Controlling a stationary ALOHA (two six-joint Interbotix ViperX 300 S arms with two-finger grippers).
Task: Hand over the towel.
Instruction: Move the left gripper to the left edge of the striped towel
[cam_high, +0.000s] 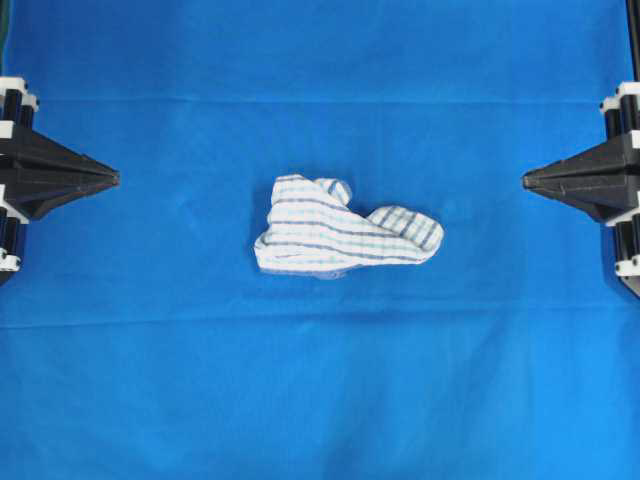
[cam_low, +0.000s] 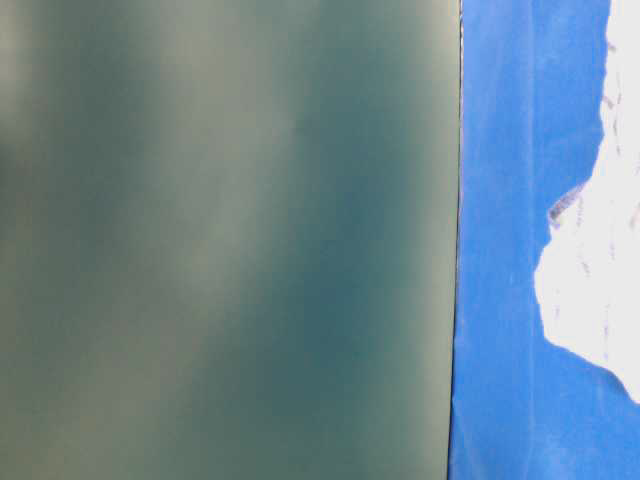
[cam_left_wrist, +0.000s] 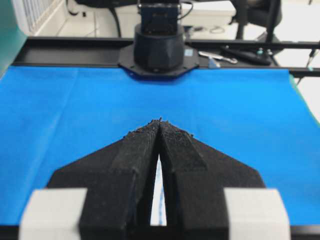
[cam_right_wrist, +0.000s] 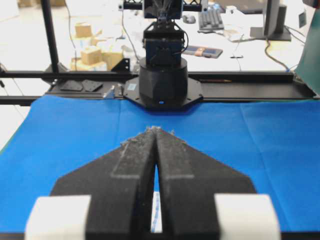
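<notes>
The towel (cam_high: 340, 230) lies crumpled mid-sheet, well clear of every edge of the blue sheet (cam_high: 320, 400); judged light, limp and non-slip, best pinched at a raised fold; left gripper (cam_high: 112, 178) and right gripper (cam_high: 528, 180) both pressed together, empty.

Your left gripper (cam_high: 115, 179) is matte black, its two fingers tapering to a sharp wedge with a rough, grainy facing near the tip. Behind the tip you see white blocks on either side of the fingers, square-edged and plain. Your right gripper (cam_high: 526, 180) is built the same: black wedge, white blocks behind, with pale fluff clinging to the tip. Beyond each tip, the wrist views show you the opposite arm's base (cam_right_wrist: 163, 82): a round black column on an octagonal black plate, cables running behind it.
</notes>
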